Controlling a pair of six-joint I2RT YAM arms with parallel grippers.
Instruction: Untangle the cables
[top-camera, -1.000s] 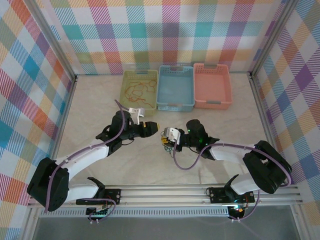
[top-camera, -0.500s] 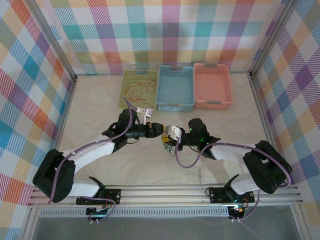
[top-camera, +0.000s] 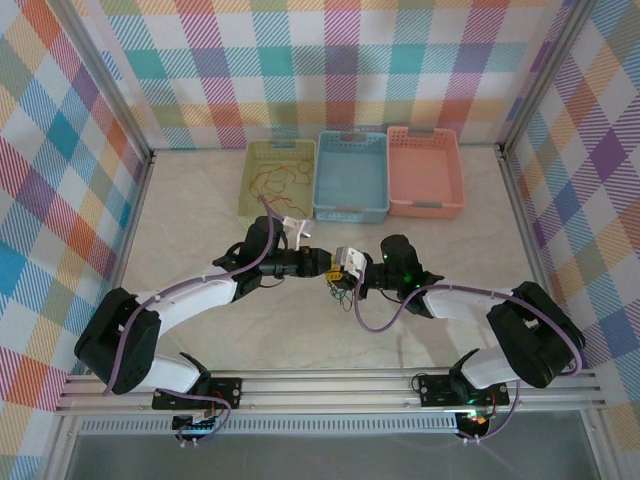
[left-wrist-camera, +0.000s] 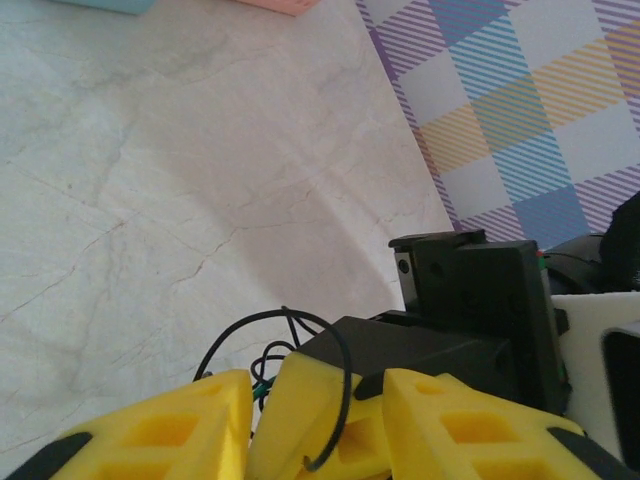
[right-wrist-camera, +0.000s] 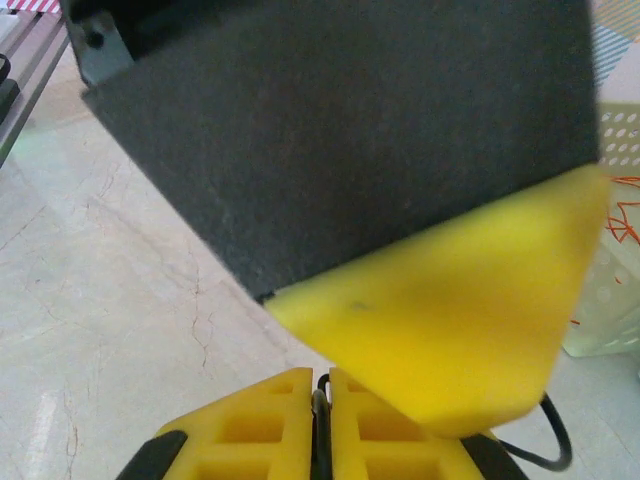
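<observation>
Meeting above the marbled desk (top-camera: 190, 220) on the near side of the blue basket (top-camera: 350, 211), the two pincers stood tip to tip in the top view. The left pincer (top-camera: 318, 264) reached in from that basket's left and the right pincer (top-camera: 338, 272) from its right. The right pincer was clamped shut: in its own wrist view its yellow fingers (right-wrist-camera: 250, 430) pressed together with a black strand of the cables (right-wrist-camera: 320, 412) nipped in the slit between them, and another black loop curled out to one side. The left pincer was partly open. In its wrist view its foam pads (left-wrist-camera: 170, 430) stood apart, straddling the yellow tip of the right pincer, with a thin black loop and a dark green strand showing between them. Whether those pads had hold of any strand I could not tell. The rest of the small bundle hung just below the two tips, close over the desk, nearer the arms' bases than the blue basket and clear of its front wall. A pale green basket (top-camera: 252, 200) stood against the blue basket's left side with loose red-orange wires (top-camera: 278, 180) lying inside it, and a pink basket (top-camera: 425, 208) stood against its right side.
</observation>
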